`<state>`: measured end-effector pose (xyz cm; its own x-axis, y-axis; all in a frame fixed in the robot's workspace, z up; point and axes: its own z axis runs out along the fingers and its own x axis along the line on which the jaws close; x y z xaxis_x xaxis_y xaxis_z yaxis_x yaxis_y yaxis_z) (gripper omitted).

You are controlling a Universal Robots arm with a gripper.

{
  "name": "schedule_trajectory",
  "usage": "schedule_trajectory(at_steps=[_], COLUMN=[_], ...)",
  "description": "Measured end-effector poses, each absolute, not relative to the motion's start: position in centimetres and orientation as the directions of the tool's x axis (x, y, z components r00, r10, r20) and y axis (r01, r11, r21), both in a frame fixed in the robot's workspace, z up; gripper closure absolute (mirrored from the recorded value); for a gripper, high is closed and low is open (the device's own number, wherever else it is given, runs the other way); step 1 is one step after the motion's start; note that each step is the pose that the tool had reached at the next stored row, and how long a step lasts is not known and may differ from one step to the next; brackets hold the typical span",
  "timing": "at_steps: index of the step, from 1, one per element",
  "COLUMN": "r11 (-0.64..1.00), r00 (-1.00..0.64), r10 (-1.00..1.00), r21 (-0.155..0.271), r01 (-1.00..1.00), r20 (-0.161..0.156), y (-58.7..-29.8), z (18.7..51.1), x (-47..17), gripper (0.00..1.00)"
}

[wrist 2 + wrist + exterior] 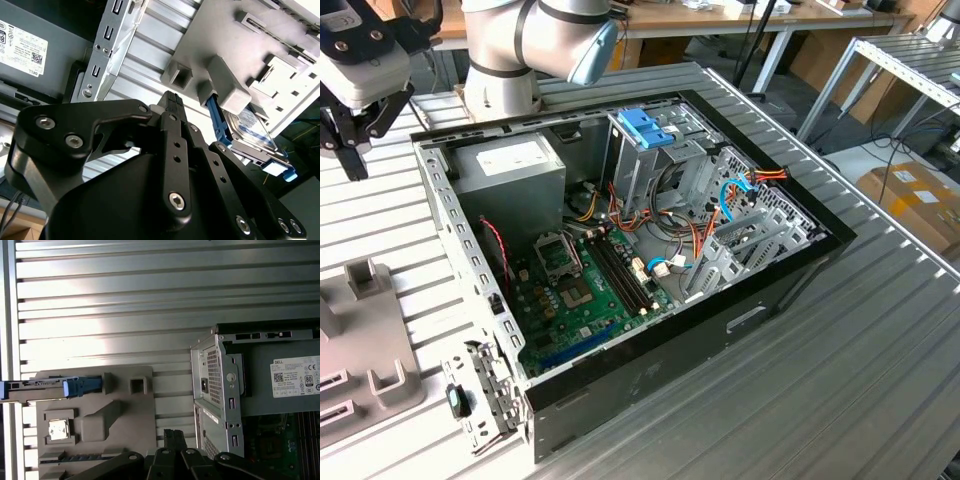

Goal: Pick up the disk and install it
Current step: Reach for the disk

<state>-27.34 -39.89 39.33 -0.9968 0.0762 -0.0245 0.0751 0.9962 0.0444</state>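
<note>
The disk (pixel 47 385) stands on its edge in a slot of the grey fixture (pixel 125 405), its light-blue carrier (pixel 82 386) showing at one end. In the second wrist view the disk's silver face (pixel 247 132) and blue frame (pixel 216 116) sit behind a grey block of the fixture (pixel 225 60). My gripper (pixel 355 165) hangs at the exterior view's upper left, over the ribbed table beside the open computer case (pixel 800 270). Its black fingertips (pixel 173 434) are together with nothing between them, well apart from the disk. The gripper (pixel 172 97) points straight down at the table.
Inside the case are the green motherboard (pixel 580 290), the grey power supply (pixel 510 165) and a tall metal cage with a blue bracket (pixel 645 128) on top. Loose orange and blue cables (pixel 740 190) lie near the cage. The grey fixture (pixel 370 340) sits at the exterior view's lower left.
</note>
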Motion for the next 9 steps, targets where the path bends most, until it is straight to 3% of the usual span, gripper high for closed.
schedule_trajectory(at_steps=[9], r11=[0.996], r00=[-0.997], r10=[0.076], r21=[0.044], r01=[0.075], r20=[-0.024], y=[-39.89], z=[39.33], x=[-28.08], gripper=[0.89])
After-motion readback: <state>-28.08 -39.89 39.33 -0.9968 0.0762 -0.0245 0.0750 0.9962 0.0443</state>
